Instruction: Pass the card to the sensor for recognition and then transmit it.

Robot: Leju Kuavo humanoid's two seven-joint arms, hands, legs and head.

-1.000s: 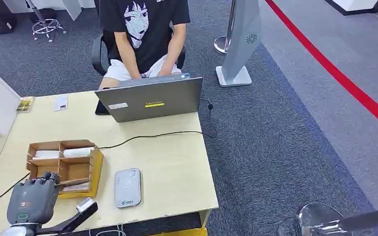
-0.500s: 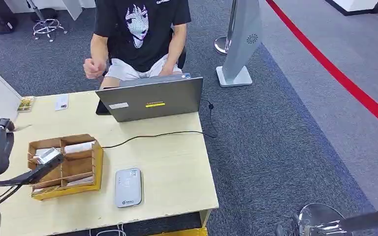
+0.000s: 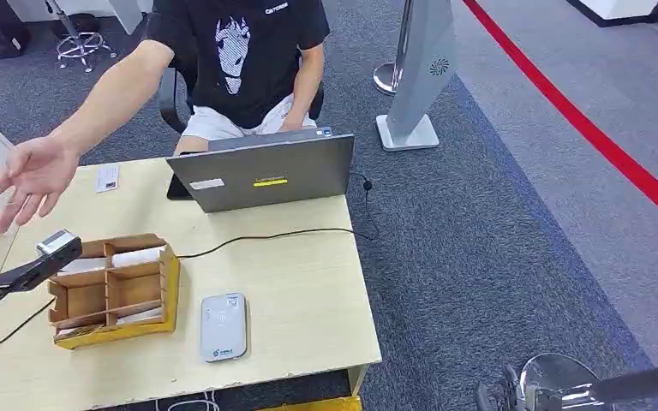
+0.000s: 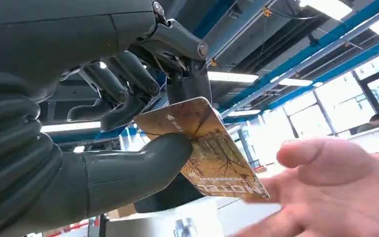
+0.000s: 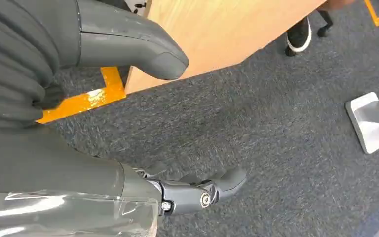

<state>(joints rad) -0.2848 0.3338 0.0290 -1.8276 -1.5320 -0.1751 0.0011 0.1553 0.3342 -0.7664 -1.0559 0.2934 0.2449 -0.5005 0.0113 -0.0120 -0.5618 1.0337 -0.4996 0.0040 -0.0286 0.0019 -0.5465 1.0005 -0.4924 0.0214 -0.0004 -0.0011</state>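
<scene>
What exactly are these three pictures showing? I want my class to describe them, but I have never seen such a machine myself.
They come from a humanoid robot with two arms and many-fingered hands. The wide picture is taken from its head, looking down at a wooden table. On it stand a laptop, a divided wooden box and a flat grey card sensor. A seated person stretches an open hand toward the robot.

The other two pictures come from cameras at the wrists. In one, the left hand pinches a brownish card between thumb and fingers, with the person's hand close beside it, seemingly ready to take it. In the other, the right hand hangs over grey carpet by the table's edge, holding nothing.
</scene>
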